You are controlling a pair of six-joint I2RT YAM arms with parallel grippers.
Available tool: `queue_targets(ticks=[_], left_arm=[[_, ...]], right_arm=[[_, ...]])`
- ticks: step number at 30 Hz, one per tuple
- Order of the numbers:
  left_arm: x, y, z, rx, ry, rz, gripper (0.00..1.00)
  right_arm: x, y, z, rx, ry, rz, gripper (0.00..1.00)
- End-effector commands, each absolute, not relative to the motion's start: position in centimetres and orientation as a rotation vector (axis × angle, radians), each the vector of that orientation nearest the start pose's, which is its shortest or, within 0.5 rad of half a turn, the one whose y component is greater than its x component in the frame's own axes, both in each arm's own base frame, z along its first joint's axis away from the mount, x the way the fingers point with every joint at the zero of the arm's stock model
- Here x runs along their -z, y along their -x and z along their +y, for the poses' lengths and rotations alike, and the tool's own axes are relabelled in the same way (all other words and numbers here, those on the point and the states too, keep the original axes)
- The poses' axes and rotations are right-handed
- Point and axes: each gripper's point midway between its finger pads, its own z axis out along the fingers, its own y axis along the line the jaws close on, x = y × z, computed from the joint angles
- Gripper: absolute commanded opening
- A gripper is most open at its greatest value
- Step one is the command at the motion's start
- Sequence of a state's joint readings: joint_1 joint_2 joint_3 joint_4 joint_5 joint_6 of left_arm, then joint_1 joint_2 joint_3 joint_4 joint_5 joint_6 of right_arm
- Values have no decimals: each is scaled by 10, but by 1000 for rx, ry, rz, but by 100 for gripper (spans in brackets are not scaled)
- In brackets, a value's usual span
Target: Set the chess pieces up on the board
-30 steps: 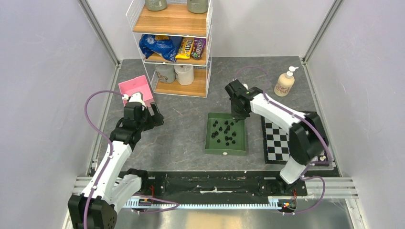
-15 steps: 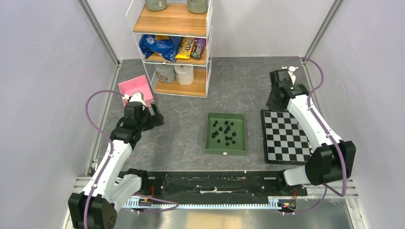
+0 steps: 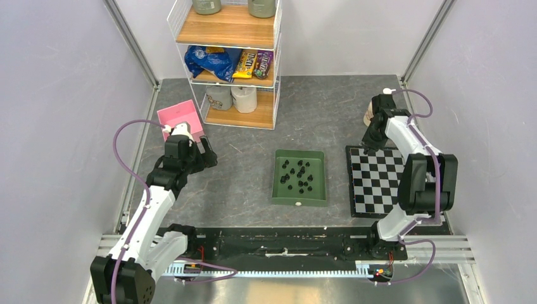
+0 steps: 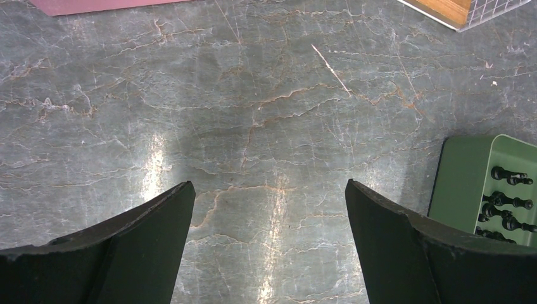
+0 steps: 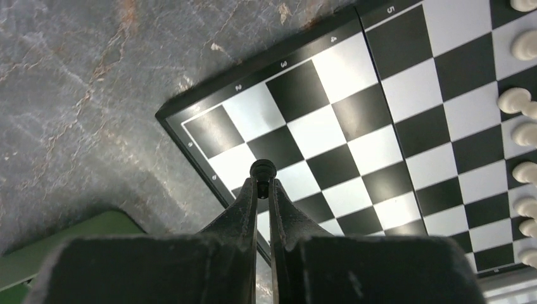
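**Grip state.** The right gripper point(image 5: 265, 184) is closed on one black chess piece point(image 5: 263, 168). Only the piece's round base shows, projecting just past the fingertips. The rest of it is hidden between the fingers point(image 5: 244, 212), so its long axis probably runs in line with them, but the wrist view does not settle this.

**Controlling relation.** The held piece hangs over the board point(image 5: 354, 126), just inside the corner that lies nearest the green tray point(image 3: 282, 195) on the board's far side. The squares of the two ranks along this left edge are bare. The white pieces point(image 5: 514, 100) stand in a row along the opposite edge, well apart from the gripper. The target square therefore lies almost straight below the fingertips. In my judgement, the coming move is a short descent rather than a traverse, and the base of the piece has to meet the square flat.

**Arm pose.** In the overhead view the right arm is stretched forward along the right side of the table. Its wrist is bent down over the far left corner of the board.

**Other arm.** The left gripper point(image 4: 269, 185) stands with its fingers wide apart and empty over bare table. It is well to the left of the tray and far from the board, so the right arm is the nearer.

**Stock.** The other black pieces point(image 3: 299, 174) lie in the tray, between the two arms.
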State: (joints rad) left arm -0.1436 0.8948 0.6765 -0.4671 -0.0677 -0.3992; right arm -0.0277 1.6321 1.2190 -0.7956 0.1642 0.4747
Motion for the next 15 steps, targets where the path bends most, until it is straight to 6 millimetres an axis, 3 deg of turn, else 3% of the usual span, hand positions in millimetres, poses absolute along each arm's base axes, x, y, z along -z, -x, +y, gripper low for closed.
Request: queue_targets(ticks=[1,15], left_arm=[[-160,-282,-47,239,294,2176,96],[-159,-283,-47,235,295,2182,96]], right_arm=[[-76,-356,-25,63,-734,2629,10],[-53,-369,-27,42,-737,2647,11]])
